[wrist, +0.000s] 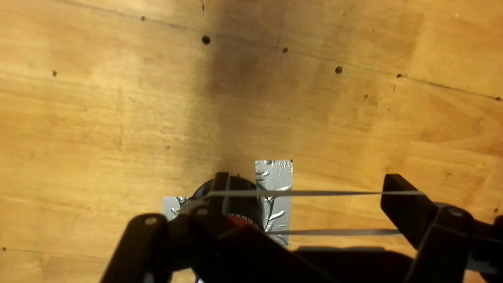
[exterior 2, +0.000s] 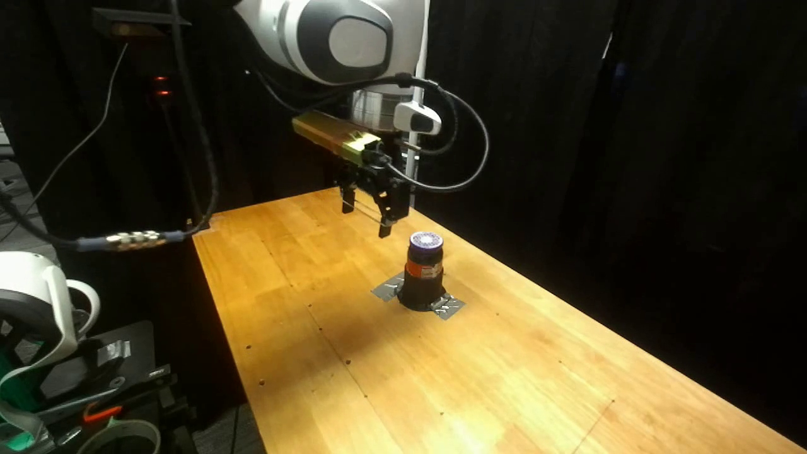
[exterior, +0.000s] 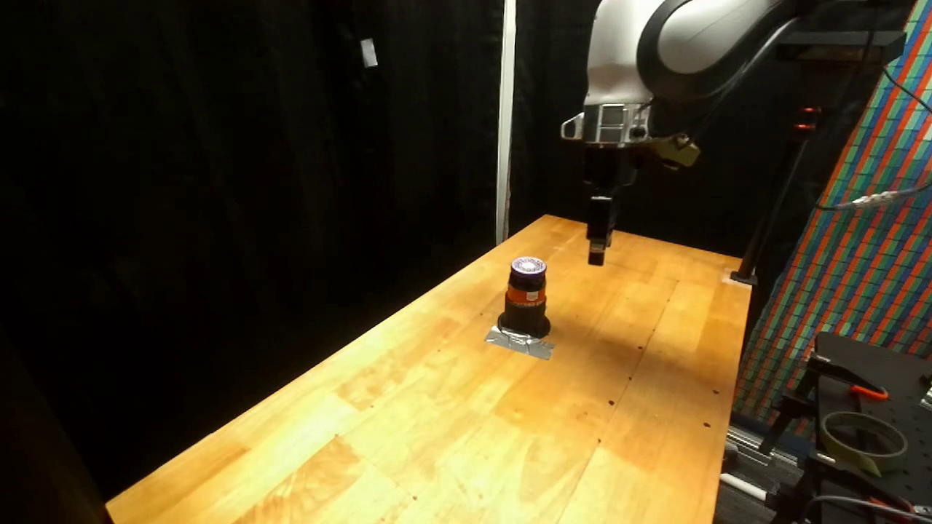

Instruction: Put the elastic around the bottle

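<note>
The bottle (exterior: pixel 526 313) stands upright on the wooden table, dark with an orange band and a purple-white top. It also shows in an exterior view (exterior 2: pixel 422 290). In the wrist view the bottle (wrist: pixel 244 200) is partly hidden behind the left-hand finger. My gripper (exterior 2: pixel 365 221) is open, fingers pointing down, above the table and apart from the bottle, toward the far end. The elastic (wrist: pixel 322 193), a thin pale band, is stretched around the outside of both fingers of the gripper (wrist: pixel 306 184). In an exterior view the gripper (exterior: pixel 597 256) shows edge-on, right of the bottle.
Silver tape strips (exterior: pixel 535 348) hold the bottle's wide base to the table (exterior 2: pixel 504 353). A cable loop (exterior 2: pixel 470 170) hangs beside the wrist. A dark side cart (exterior: pixel 881 378) with a tape roll (exterior: pixel 863 440) stands beside the table. Black curtains hang around it.
</note>
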